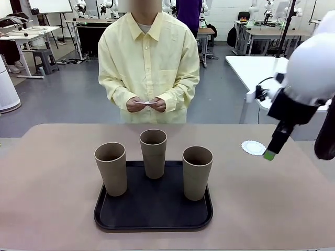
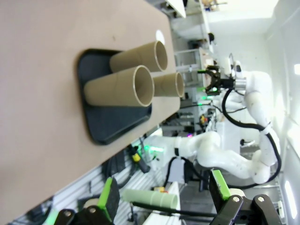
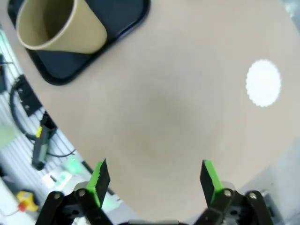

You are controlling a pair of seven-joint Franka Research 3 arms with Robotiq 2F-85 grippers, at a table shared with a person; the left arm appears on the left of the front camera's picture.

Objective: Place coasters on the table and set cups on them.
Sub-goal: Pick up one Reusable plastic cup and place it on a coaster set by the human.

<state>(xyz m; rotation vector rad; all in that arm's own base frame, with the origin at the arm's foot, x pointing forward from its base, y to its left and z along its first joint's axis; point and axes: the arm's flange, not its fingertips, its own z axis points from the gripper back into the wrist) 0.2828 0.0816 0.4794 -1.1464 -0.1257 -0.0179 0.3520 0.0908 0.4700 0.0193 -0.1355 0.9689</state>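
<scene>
Beige table [image 1: 52, 209] stretched wide before us, with a person [image 1: 149, 57] standing at its far side and a workshop of other tables behind. Our right gripper [image 3: 154, 178] hung above bare tabletop with its jaws spread wide, holding nothing and touching nothing. From the front we saw its green tip pointing down just beside a coaster [image 1: 254, 147], off the surface and not touching it.

Our left gripper [image 2: 163, 187] was also spread wide and empty. It was turned on its side, off beyond the table's edge and well apart from the cups.

That one coaster lay flat on the table to the right of the black tray [image 1: 152, 214], apart from it. It was round and white with a scalloped edge, and nothing stood on it. We saw three cups, all tall, tan and upright on the tray: one at the left [image 1: 111, 168], one at the back middle [image 1: 153, 152] and one at the right [image 1: 197, 172], none touching another.

The person's hands [image 1: 146, 104] were together at the waist, holding something small and white; we could not tell what it was.
</scene>
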